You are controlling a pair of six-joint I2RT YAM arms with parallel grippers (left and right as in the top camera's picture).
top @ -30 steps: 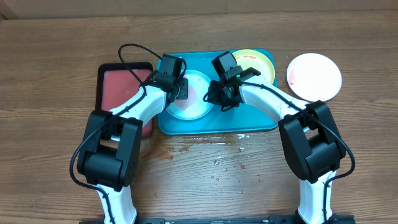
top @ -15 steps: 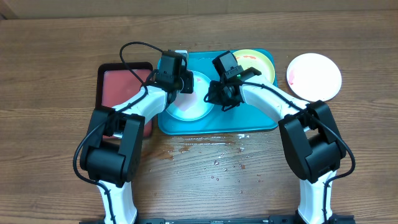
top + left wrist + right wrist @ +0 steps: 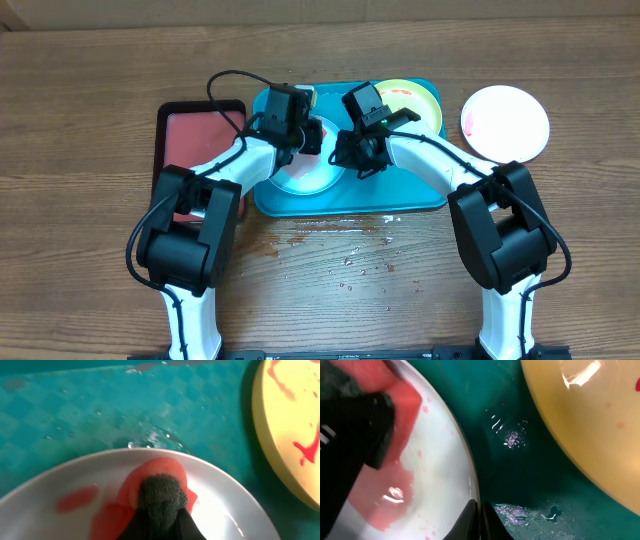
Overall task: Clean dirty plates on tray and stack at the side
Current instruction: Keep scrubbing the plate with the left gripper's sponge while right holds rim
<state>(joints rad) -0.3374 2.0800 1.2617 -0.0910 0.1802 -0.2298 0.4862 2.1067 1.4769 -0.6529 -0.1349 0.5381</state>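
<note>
Scrub step. L gripper [image 3: 161, 519] clamped sponge [image 3: 161, 491] on plate [image 3: 45, 491]; R gripper [image 3: 477, 516] pinched its rim. Next prob. needed sweep over sauce [image 3: 75, 501].

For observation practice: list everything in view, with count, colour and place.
table: 1, brown, underneath
tray: 1, turquoise, centre
light blue plate: 1, red-smeared, in tray
yellow-green plate: 1, red-streaked, tray's far-right corner
white plate: 1, red-smeared, table, right of tray
black-rimmed tray: 1, reddish inside, left of tray
scrubbing pad: 1, dark green, on light blue plate
water drops: several, clear, before tray
left gripper: 1, black, shut on scrubbing pad
right gripper: 1, black, shut on light blue plate's rim
</note>
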